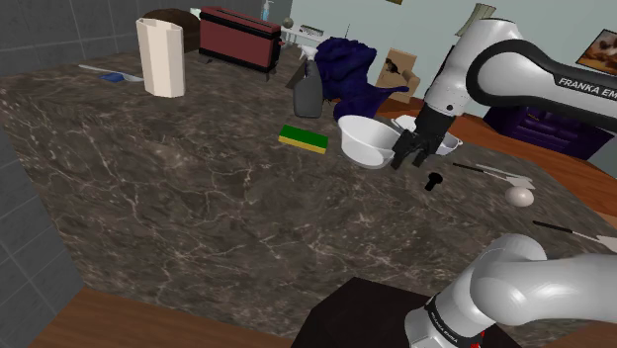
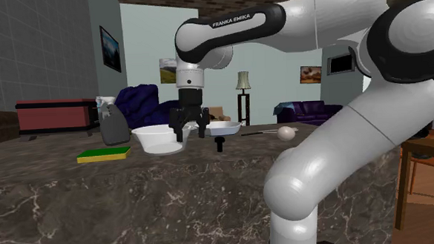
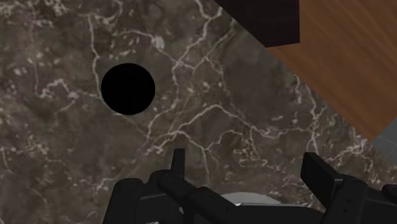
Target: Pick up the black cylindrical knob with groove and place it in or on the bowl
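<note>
The black knob (image 1: 432,182) stands upright on the dark marble counter (image 1: 198,188), to the right of the white bowl (image 1: 368,138) in the shoulder view. My gripper (image 1: 410,156) hangs open and empty just above the counter, between the bowl and the knob. In the second exterior view the gripper (image 2: 192,129) sits over the bowl's (image 2: 162,138) right rim, with the knob (image 2: 220,144) just to its right. Seen from the wrist, the knob (image 3: 128,89) is a black disc ahead of and off to one side of the spread fingers of the gripper (image 3: 248,168), untouched.
A yellow-green sponge (image 1: 304,138) and a grey spray bottle (image 1: 308,91) sit left of the bowl. A second white dish (image 1: 450,140), utensils (image 1: 494,173) and an egg (image 1: 519,196) lie to the right near the counter edge. A white pitcher (image 1: 161,57) stands far back.
</note>
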